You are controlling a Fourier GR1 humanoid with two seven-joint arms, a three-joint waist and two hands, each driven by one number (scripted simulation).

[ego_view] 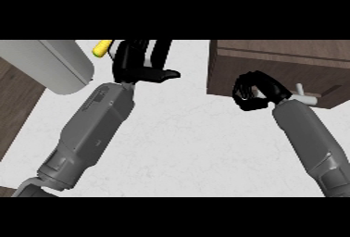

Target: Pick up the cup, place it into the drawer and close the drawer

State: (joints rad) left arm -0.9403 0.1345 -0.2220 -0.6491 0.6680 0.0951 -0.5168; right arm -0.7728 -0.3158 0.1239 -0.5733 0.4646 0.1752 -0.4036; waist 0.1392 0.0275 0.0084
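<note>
A small yellow cup point(103, 47) shows at the counter's far edge, partly cut off by the view's top. My left hand point(140, 65) is just to its right, fingers straight and pointing away, thumb stuck out to the right, not closed on the cup. The brown drawer unit point(287, 65) stands at the upper right, with a white handle point(307, 98) on its front. My right hand point(254, 92) is against that front, left of the handle, fingers curled with nothing visible in them. I cannot tell from here how far the drawer stands out.
A large rounded grey object point(54, 65) lies at the upper left, overhanging the white counter point(198, 139). Dark wood flooring point(14, 102) shows beyond the counter's left edge.
</note>
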